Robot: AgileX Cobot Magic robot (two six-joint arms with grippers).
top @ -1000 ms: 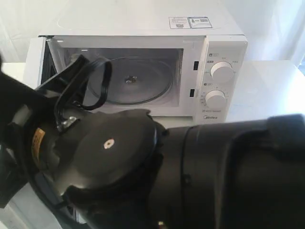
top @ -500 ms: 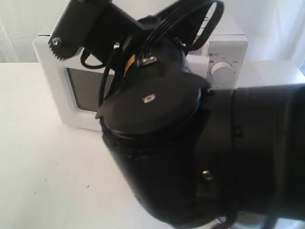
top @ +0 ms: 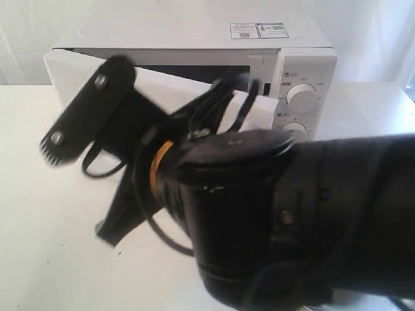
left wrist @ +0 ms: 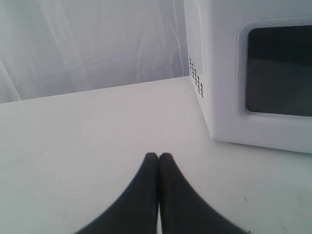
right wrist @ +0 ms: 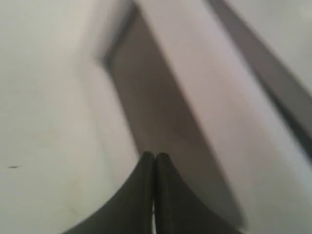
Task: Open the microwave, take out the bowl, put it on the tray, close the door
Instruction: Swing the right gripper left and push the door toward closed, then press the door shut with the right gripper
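The white microwave [top: 194,32] stands at the back of the table, knobs [top: 301,96] on its right. Its door [top: 175,87] hangs ajar at an angle, with a dark gap along the top. My right arm [top: 272,214] fills the foreground in front of it. In the blurred right wrist view my right gripper [right wrist: 155,155] is shut and empty, close to the door's dark window [right wrist: 146,97]. My left gripper [left wrist: 158,155] is shut and empty over the bare table, left of the microwave's vented side [left wrist: 195,78] and door window [left wrist: 278,70]. The bowl and tray are out of view.
The white table [top: 52,194] stretches left of the microwave, and a white curtain [left wrist: 87,44] hangs behind it. The right arm's bulk and cables [top: 97,165] hide the front right of the scene.
A second ago the door stood wide open on an empty glass turntable. Half a second ago it looked shut; now it is ajar. The right arm has swung across in front.
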